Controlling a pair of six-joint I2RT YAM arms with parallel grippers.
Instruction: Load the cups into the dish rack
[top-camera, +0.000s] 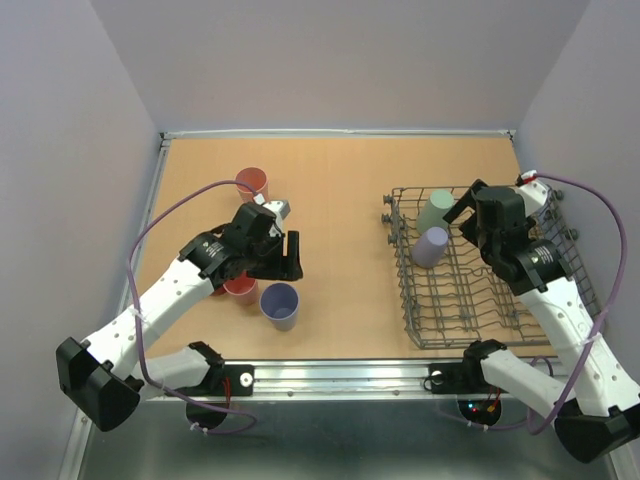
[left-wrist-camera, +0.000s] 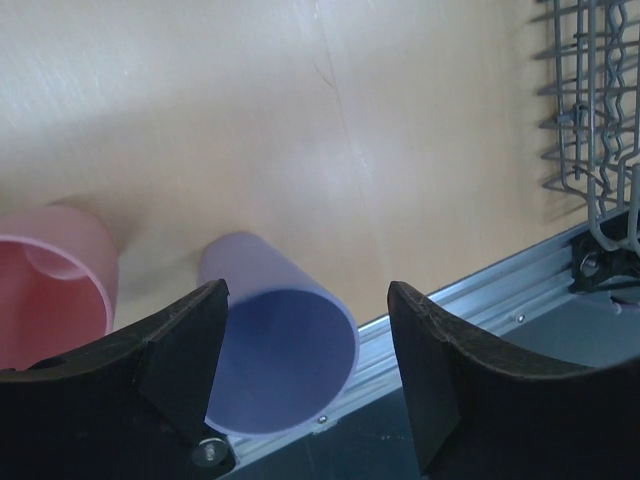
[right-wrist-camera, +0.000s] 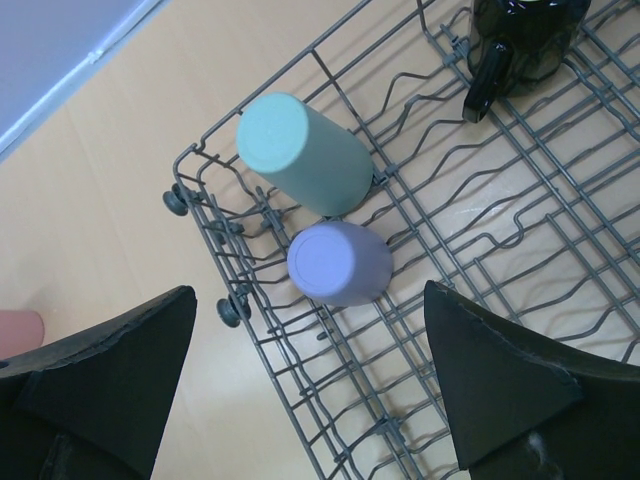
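In the top view, the left claw (top-camera: 287, 256) hangs left of centre, over the wooden table (top-camera: 340, 200). Just below it stand a pink cup (top-camera: 241, 288) and a lavender cup (top-camera: 280, 304), close beside each other. A second pink cup (top-camera: 252, 183) stands further up the frame. The dish rack (top-camera: 440, 340) fills the right side, with a sage-green cup (top-camera: 435, 208) and a second lavender cup (top-camera: 431, 246) near its upper left corner. The right claw (top-camera: 463, 212) hovers just right of them.

In the left wrist view, the left claw (left-wrist-camera: 305, 295) is spread wide and grips nothing. The lavender cup (left-wrist-camera: 285, 350) shows between its fingers (left-wrist-camera: 180, 350), mouth towards us. The pink cup (left-wrist-camera: 50, 290) is at lower left.

In the right wrist view, the right claw (right-wrist-camera: 308, 292) is also wide apart and empty. The sage-green cup (right-wrist-camera: 300, 150) and the second lavender cup (right-wrist-camera: 335, 262) sit bottom-up in the dish rack (right-wrist-camera: 283, 74). A dark mug (right-wrist-camera: 525, 35) sits in the rack at the upper right.
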